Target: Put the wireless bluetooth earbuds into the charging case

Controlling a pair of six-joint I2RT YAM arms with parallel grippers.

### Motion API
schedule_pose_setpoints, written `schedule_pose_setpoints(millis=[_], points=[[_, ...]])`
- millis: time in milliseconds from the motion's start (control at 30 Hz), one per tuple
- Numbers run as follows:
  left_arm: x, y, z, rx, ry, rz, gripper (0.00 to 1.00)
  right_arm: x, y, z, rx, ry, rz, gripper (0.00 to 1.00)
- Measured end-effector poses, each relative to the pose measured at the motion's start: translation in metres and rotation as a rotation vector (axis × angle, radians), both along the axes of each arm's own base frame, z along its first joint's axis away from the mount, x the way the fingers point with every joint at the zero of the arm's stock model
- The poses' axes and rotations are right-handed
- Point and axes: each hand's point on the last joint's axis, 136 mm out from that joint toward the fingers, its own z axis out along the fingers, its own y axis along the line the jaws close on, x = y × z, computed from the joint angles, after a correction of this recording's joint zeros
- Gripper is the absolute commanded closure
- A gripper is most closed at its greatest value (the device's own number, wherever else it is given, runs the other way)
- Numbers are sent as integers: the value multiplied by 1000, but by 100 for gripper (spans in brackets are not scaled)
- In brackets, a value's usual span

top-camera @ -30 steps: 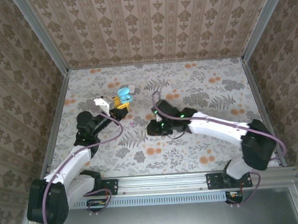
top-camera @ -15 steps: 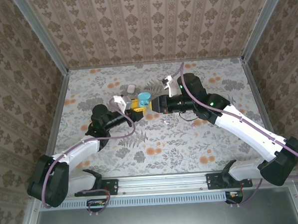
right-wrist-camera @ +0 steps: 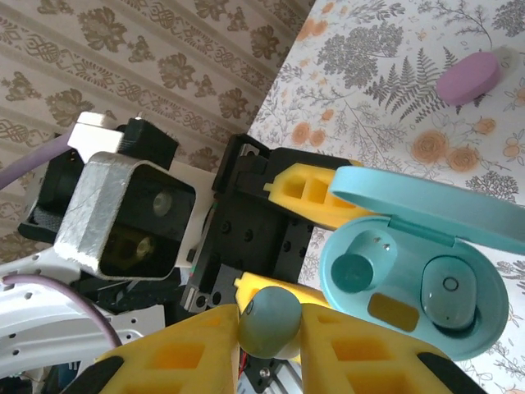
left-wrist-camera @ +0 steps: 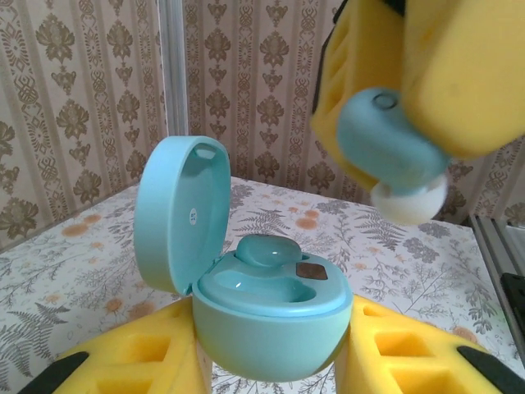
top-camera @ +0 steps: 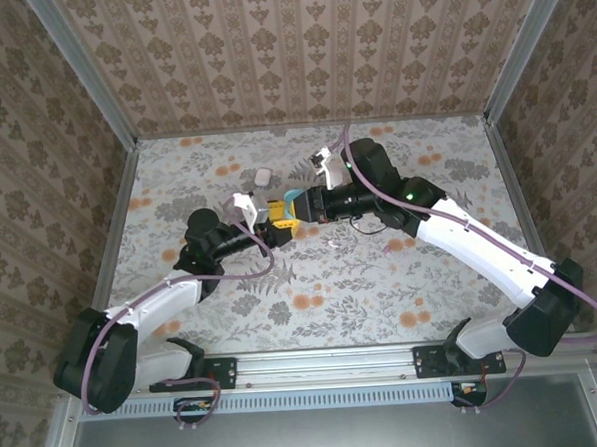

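Clamped in the left hand [top-camera: 281, 216], above the middle of the tabletop [top-camera: 383, 299]: the teal charging case [left-wrist-camera: 275, 316], gripped by its body between yellow fingers [left-wrist-camera: 98, 365], lid [left-wrist-camera: 179, 215] swung open and standing upright. Already seated in one well, a teal earbud [right-wrist-camera: 447, 294]; beside it, the other well [right-wrist-camera: 355, 272] bare. Pinched in the right hand [top-camera: 311, 204], fingers closed on it, a second earbud [left-wrist-camera: 392, 152], teal with a white tip, hanging above and to one side of the case's open mouth, not touching it. Flat on the tabletop, well apart from both hands, a mauve pebble-shaped case [right-wrist-camera: 467, 78].

Against a second ago: right hand no longer low on the tabletop near the centre, but raised and swung round to face the left one. Left hand, then further left and back with the case, brought in toward the middle.

Against half a second ago: little changed in the left hand and case. Right hand edged closer, the gap between the two sets of yellow fingers nearly closed in the overhead view.
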Motion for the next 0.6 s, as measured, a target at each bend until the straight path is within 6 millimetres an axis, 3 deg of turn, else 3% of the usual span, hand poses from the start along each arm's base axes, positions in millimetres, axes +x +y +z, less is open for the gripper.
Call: schedule_pose_setpoints(millis=[267, 600], points=[[-1, 0, 1, -1, -2, -5, 63, 5, 3, -18, -42, 31, 0, 75], [-1, 0, 1, -1, -2, -5, 63, 9, 3, -18, -51, 23, -12, 74]])
